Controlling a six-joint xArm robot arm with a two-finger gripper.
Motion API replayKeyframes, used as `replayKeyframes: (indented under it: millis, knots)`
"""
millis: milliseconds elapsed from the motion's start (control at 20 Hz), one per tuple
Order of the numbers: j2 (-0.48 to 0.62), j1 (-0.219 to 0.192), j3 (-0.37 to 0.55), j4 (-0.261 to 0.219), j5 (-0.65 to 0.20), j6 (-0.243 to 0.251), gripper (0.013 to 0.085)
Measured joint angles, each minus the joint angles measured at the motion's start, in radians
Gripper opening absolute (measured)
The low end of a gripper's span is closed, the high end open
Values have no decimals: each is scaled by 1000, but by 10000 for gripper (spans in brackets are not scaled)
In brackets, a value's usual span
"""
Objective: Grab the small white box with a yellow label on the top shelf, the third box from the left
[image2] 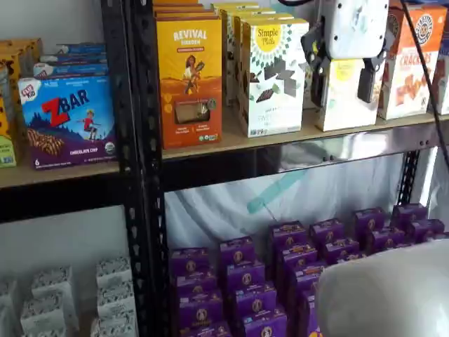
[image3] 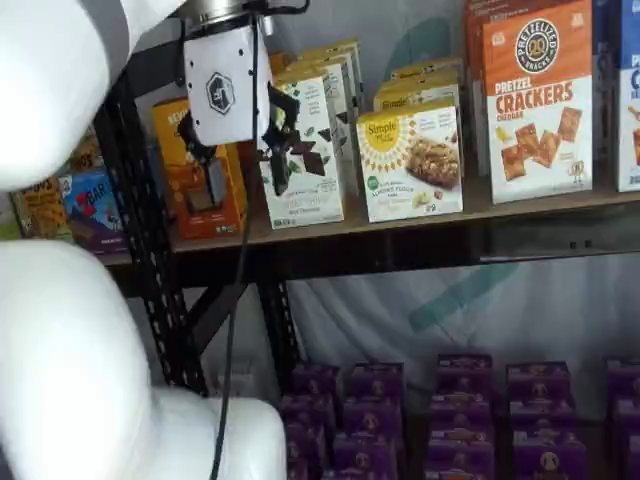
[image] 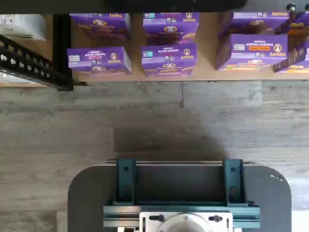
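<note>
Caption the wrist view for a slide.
Looking down: purple boxes in rows on a low wooden shelf, grey floor below.

On the small white box (image3: 414,160) on the top shelf (image3: 400,222), "Simple Mills" is printed in a yellow patch. The same brand is read on the taller white box (image2: 273,76) beside it. "REVIVAL" is shown on the orange-yellow box (image2: 189,81). "PRETZEL CRACKERS CHEDDAR" is carried by the orange box (image3: 538,100), under a round badge marked "20". "ZBAR" and "CHOCOLATE CHIP" are printed on the blue-and-purple box (image2: 68,121). "Annie's" is seen on the purple boxes (image: 169,59) in the wrist view.
</note>
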Motion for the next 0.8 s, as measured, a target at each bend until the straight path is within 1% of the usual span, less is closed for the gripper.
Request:
replayKeyframes:
  millis: [50, 100, 150, 250, 500, 600, 800]
  knots:
    - [-3, -14, 3, 15, -5, -8, 850]
    - [-12, -50, 12, 54, -17, -26, 850]
    - [-17, -64, 16, 71, -24, -34, 850]
    - [-19, -77, 17, 83, -28, -44, 850]
    - [-16, -90, 10, 81, -28, -59, 850]
    - [-13, -92, 9, 69, -36, -66, 850]
    - [-5, -80, 17, 28, -66, -72, 850]
